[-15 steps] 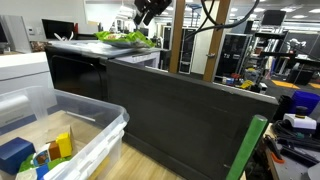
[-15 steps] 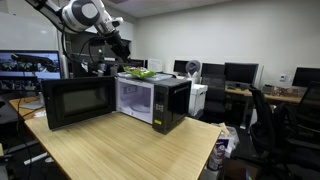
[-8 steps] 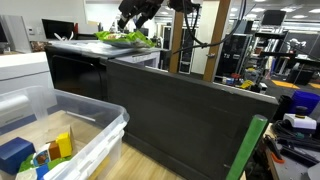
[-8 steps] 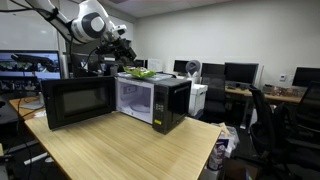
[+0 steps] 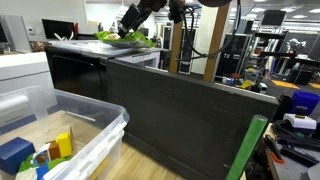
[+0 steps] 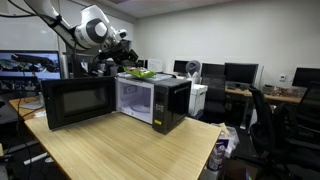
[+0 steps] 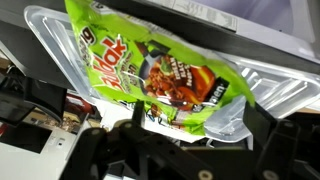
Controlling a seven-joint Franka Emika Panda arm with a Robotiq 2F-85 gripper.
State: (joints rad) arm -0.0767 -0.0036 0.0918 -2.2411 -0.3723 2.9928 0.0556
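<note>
A green snack bag (image 7: pixel 150 70) lies on a clear plastic tray (image 7: pixel 275 85) on top of the black microwave (image 6: pixel 155 100). In the wrist view, my gripper (image 7: pixel 198 128) is open, its dark fingers (image 7: pixel 262 125) spread wide on either side of the bag's near end. Nothing is gripped. Both exterior views show the gripper (image 5: pixel 131 20) (image 6: pixel 123 52) hanging just above and beside the bag (image 5: pixel 126 38) (image 6: pixel 140 73). Whether a finger touches the bag I cannot tell.
The microwave's door (image 6: pixel 78 103) stands open over the wooden table (image 6: pixel 120 150). A clear plastic bin (image 5: pixel 95 135) with coloured blocks sits beside the microwave. Desks, monitors and office chairs (image 6: pixel 270 115) fill the room behind.
The jaws have opened wide above the green bag, which still rests on the tray. The gripper has come down a little towards it.
</note>
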